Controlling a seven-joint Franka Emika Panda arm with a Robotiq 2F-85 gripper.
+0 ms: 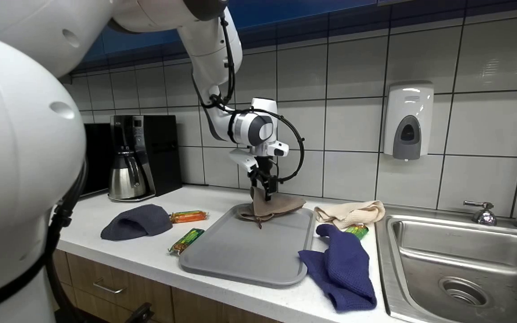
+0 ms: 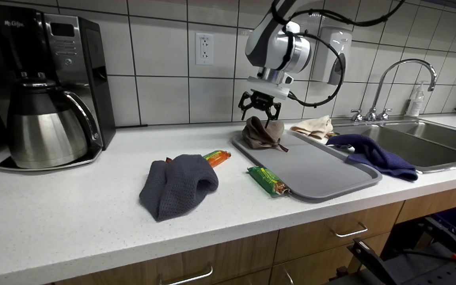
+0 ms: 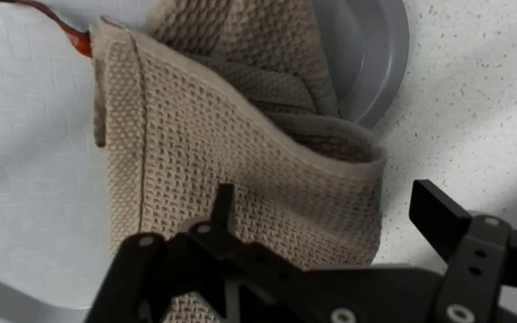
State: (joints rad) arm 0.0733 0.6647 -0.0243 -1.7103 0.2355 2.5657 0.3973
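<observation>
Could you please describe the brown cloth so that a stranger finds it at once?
Start from the sink and go along the counter to the gray tray. The brown cloth lies at its wall-side end, beneath the open gripper. Its brown color separates it from the beige cloth, blue cloth and dark gray cloth.

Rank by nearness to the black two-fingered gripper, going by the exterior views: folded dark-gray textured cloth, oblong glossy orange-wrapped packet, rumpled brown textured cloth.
1. Brown cloth: just below the gripper.
2. Orange-wrapped packet: picture-left of the gripper in both exterior views.
3. Dark-gray cloth: same side, farther left.
</observation>
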